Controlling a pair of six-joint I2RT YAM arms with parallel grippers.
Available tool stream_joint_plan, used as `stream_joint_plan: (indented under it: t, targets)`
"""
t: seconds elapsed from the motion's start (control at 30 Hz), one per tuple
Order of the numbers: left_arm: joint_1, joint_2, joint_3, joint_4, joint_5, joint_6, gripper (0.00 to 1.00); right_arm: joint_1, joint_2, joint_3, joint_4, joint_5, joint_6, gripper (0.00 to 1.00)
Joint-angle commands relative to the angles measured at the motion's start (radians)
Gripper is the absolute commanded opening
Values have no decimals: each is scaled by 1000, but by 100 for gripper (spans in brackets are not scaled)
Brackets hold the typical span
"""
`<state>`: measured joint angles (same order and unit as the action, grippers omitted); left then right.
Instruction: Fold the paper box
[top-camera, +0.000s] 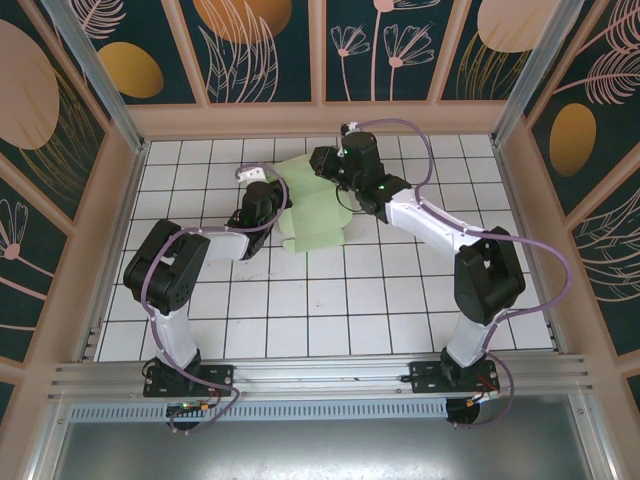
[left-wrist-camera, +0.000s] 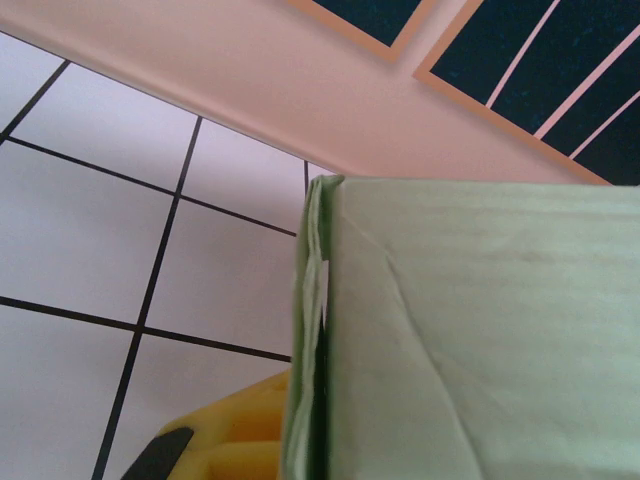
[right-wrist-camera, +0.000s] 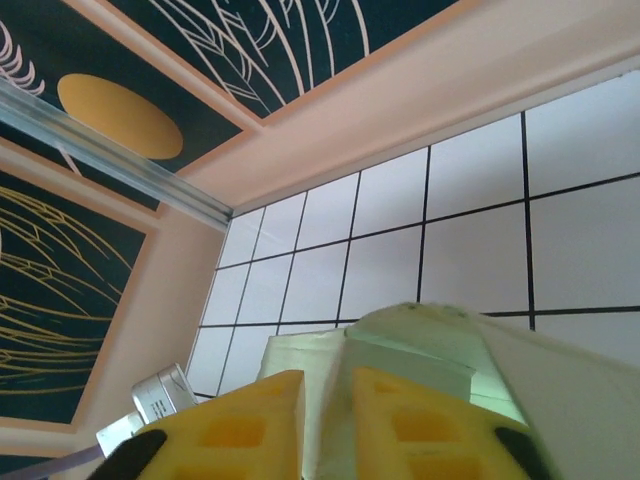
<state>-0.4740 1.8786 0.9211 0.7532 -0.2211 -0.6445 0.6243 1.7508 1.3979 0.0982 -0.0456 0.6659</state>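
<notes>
Yellow fingers (right-wrist-camera: 240, 432) cropped, paper box (right-wrist-camera: 410, 345) partly behind right end effector (right-wrist-camera: 325, 390)

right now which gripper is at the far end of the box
the right gripper, at the far right corner of the paper box; the left gripper sits midway down its left edge

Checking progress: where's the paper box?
Top view: the paper box sits on the far-middle tiles, between the left tool and the right tool.
</notes>
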Motion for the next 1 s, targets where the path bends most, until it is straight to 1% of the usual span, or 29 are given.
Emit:
stream_joint_plan:
  t: [0.0,0.07,0.13,0.23,0.3,0.33,0.37,0.4,0.47,0.57,0.67,0.83,0.9,0.97]
  targets:
    - [-8,-15,30,-31,9,-24,0,26,-84,-37,63,34,-113,32]
    - [-8,-9,46,-63,17,-32,0,26,-137,-92,123,26,-150,39]
    - [-7,-10,45,-69,24,-35,0,25,-189,-134,147,43,-173,43]
    - [-8,-19,39,-78,32,-27,0,12,-270,-194,152,91,-222,44]
    - [-8,-28,38,-88,56,-9,0,-19,-317,-247,162,80,-257,44]
    - [-8,-34,38,-95,72,5,0,-51,-337,-273,161,66,-255,44]
    - [-7,-44,35,-99,93,19,0,-71,-356,-301,165,-4,-246,45]
    - [-8,-52,33,-101,109,30,0,-126,-371,-328,178,-57,-239,45]
    - [-7,-72,26,-101,150,51,0,-193,-403,-380,199,-162,-240,45]
    - [-8,-95,26,-100,218,87,0,-254,-427,-412,192,-259,-301,47]
    - [-8,-101,28,-98,260,101,0,-306,-435,-430,172,-338,-370,47]
    - [-8,-101,27,-53,363,106,0,-331,-416,-422,140,-498,-438,45]
    - [-7,-96,33,-50,384,101,0,-329,-407,-423,157,-567,-437,45]
    - [-8,-92,35,-43,400,96,0,-316,-390,-413,157,-609,-442,43]
